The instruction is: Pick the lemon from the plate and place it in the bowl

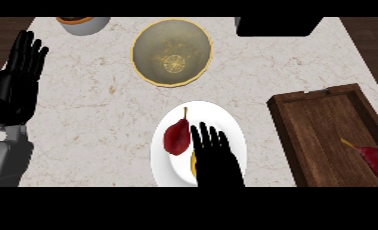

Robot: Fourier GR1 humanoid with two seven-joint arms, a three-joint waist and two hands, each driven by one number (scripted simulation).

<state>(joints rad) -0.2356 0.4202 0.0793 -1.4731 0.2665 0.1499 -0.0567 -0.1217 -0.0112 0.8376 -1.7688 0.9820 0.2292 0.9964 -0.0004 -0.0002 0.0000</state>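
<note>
A white plate (225, 116) lies at the counter's near middle. On it sits a dark red fruit with a stem (177, 136). Beside that fruit only a thin yellow sliver of the lemon (193, 162) shows; my right hand (216, 156) covers the rest. That hand hovers over the plate with its fingers straight and pointing away from me, open. The gold-rimmed bowl (151, 41) stands further back, beyond the plate, with a round yellow pattern on its bottom. My left hand (21, 76) rests open at the left edge, fingers up.
A dark wooden tray (317, 124) lies at the right, with a red and yellow item (367, 155) at its near right end. A grey pot (83, 24) stands at the back left, and a black object (277, 25) at the back right.
</note>
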